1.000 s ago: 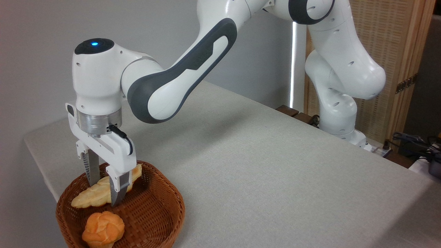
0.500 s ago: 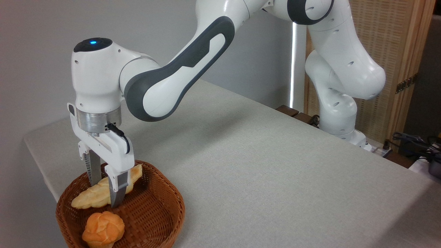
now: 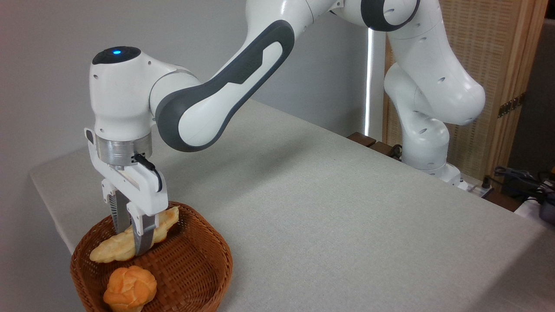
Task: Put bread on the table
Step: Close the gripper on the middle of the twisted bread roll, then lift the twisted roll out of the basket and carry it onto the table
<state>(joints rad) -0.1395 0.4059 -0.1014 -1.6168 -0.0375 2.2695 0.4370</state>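
Claw (image 3: 130, 240) closing across the middle of the bread (image 3: 130, 239), fingers on either side. The loaf lies slanted inside the basket (image 3: 190, 268) at the bench's (image 3: 347, 216) near-left corner, a round bun (image 3: 130, 288) just below it.

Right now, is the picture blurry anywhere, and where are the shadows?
In the camera view, the bread, the bun and the gripper look sharp; a soft arm shadow lies across the table behind the basket; a bright strip of light glares beside the wooden screen; the left edge looks slightly pinkish.
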